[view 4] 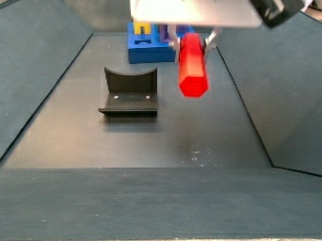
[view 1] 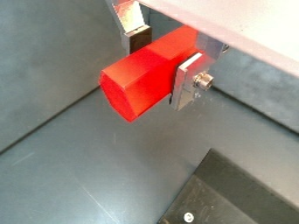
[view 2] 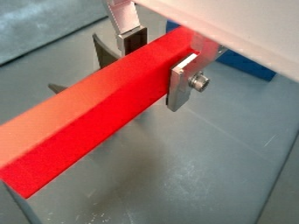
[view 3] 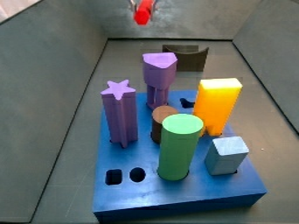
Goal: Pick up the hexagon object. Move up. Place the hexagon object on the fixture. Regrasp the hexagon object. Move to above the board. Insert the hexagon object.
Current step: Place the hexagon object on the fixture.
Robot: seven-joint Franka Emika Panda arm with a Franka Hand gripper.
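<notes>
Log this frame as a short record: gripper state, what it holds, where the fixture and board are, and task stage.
gripper: raised above the floor, jaws shut on the red hexagon peg
hexagon peg: hanging clear of the floor, touching nothing else
fixture: on the floor, nothing on it, beside and below the peg
board: blue slab on the floor beyond the fixture, carrying tall pegs
free holes: two small openings at a board corner, and another by the yellow peg
stage: peg lifted, not yet placed on the fixture
</notes>
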